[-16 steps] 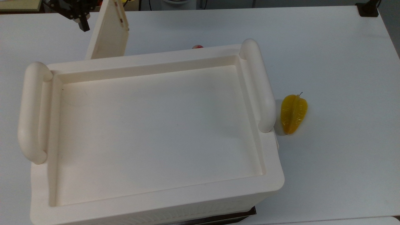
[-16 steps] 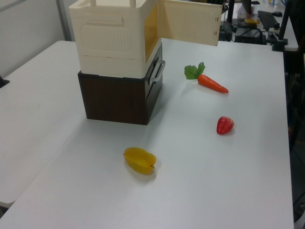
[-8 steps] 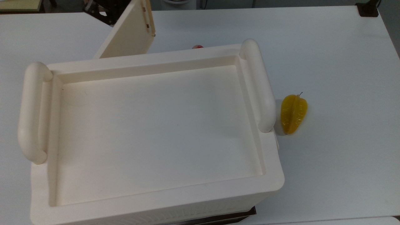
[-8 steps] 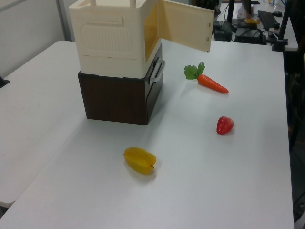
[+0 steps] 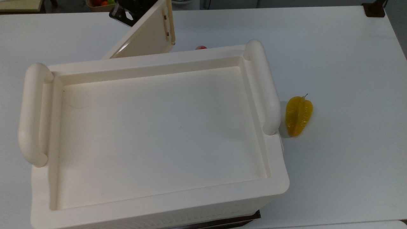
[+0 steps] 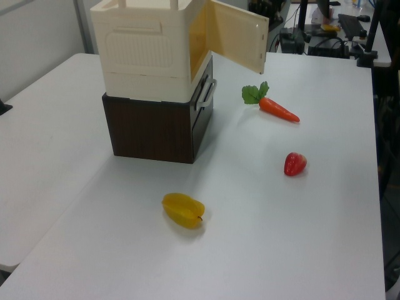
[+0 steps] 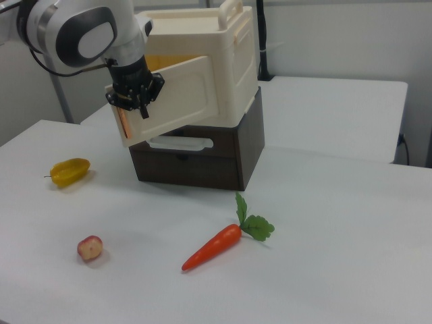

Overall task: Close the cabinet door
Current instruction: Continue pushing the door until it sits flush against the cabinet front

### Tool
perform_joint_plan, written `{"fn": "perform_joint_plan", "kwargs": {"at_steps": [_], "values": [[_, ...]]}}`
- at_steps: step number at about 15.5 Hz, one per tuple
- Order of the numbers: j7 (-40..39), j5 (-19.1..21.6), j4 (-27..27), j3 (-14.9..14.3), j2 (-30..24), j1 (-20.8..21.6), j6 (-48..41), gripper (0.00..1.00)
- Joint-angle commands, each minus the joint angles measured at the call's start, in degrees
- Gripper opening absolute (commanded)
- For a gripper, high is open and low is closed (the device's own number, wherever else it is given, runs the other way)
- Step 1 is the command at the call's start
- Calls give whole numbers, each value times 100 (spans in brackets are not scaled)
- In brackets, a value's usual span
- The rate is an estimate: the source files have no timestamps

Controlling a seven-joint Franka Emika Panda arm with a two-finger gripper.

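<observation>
Door (image 7: 177, 96) half open, swung out from cabinet (image 7: 233, 50); claw (image 7: 135, 102) presses its outer face at 9 o'clock in the right view, grip state unclear.

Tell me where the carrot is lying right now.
In the right view the carrot lies on the white table in front of the cabinet, right of the strawberry, its leafy end toward the cabinet.

The cabinet (image 7: 229, 61) — a cream ribbed box with a recessed tray top and two bar handles — sits atop a dark brown base; its cabinet door (image 7: 177, 98) stands ajar — a thin cream panel, partway open
</observation>
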Motion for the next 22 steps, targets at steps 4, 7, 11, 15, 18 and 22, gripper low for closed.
{"fn": "perform_joint_plan", "kwargs": {"at_steps": [4, 7, 11, 15, 18, 22], "values": [[413, 546, 274, 41, 309, 304, 469, 0], [939, 802, 283, 200, 528, 331, 1022, 0], [2002, 828, 283, 472, 730, 331, 1849, 2], [2636, 890, 283, 683, 880, 331, 2579, 3], [2856, 890, 283, 754, 915, 331, 2781, 3], [3006, 881, 300, 868, 1082, 322, 3247, 4]]}}
